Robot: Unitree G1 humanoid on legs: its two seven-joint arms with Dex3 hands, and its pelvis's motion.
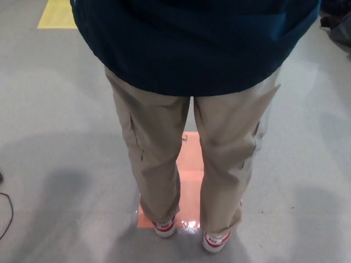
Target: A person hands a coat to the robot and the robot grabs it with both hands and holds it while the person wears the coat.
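Note:
A person stands with their back to me, filling the middle of the head view. The dark blue coat (197, 44) hangs over their upper body, its hem ending at the hips. Below it show beige trousers (159, 148) and white shoes with red trim (164, 227). Neither of my hands nor any part of my arms appears in the picture. The coat's collar and sleeves are cut off by the top edge.
The person's feet rest on an orange floor marking (189, 181) on the grey floor. A yellow marking (57, 13) lies at the top left. A thin black cable (6, 211) curls at the left edge. Something dark lies at the top right corner (340, 27).

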